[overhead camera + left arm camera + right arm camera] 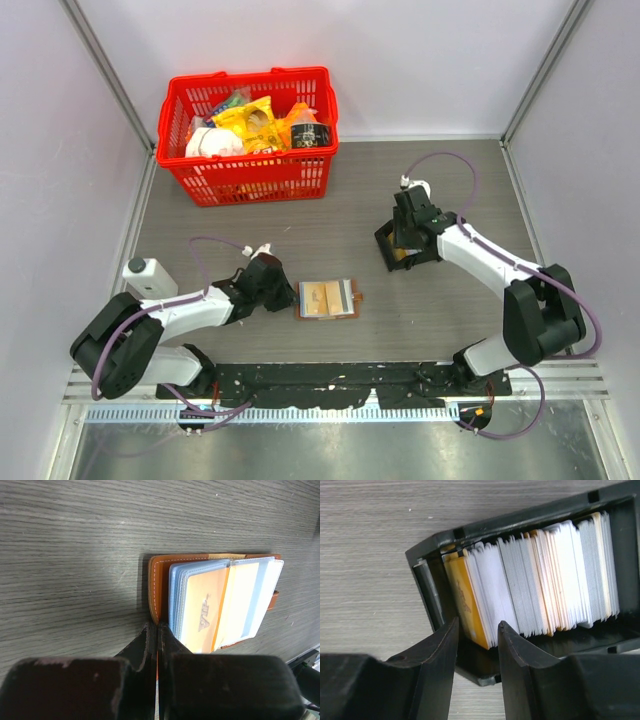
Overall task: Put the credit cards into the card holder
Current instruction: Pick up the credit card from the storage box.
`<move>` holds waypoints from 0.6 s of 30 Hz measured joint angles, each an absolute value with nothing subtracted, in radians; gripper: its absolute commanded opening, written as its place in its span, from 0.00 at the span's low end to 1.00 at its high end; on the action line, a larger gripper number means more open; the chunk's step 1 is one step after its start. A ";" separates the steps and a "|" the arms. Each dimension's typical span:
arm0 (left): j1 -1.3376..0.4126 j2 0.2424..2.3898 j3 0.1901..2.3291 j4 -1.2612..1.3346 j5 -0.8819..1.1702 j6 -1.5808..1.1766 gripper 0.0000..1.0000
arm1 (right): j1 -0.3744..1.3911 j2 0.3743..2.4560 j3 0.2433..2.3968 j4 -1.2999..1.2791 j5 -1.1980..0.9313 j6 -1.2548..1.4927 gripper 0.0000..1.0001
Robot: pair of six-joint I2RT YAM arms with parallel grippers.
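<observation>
The brown card holder (328, 298) lies open on the table, its clear pockets showing an orange card (205, 605). My left gripper (158, 626) is shut on the leather edge of the card holder (156, 580), and a thin orange strip shows between its jaws. In the top view this gripper (290, 296) sits at the holder's left side. The credit cards (540, 580) stand on edge in a black box (432, 550), with a yellow-orange card (465, 600) at the front. My right gripper (477, 630) is open, its fingers either side of the front cards' lower corner.
A red basket (250, 135) full of packaged goods stands at the back left. A small white device (148, 276) sits near the left wall. The black card box (408, 248) is at centre right, under the right wrist.
</observation>
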State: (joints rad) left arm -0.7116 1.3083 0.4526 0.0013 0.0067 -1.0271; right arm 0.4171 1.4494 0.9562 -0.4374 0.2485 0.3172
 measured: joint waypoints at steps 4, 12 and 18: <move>-0.712 1.310 0.453 0.004 0.008 -1.020 0.00 | 0.425 1.507 1.001 -0.448 0.301 0.285 0.44; -0.711 1.332 0.468 0.010 0.018 -1.011 0.00 | 0.463 1.583 1.021 -0.464 0.363 0.255 0.46; -0.711 1.335 0.469 0.012 0.019 -1.009 0.00 | 0.494 1.585 1.021 -0.466 0.413 0.245 0.46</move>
State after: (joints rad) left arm -0.7113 1.3346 0.4694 0.0116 0.0189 -1.0088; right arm 0.4942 1.5852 1.0210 -0.4660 0.4133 0.2451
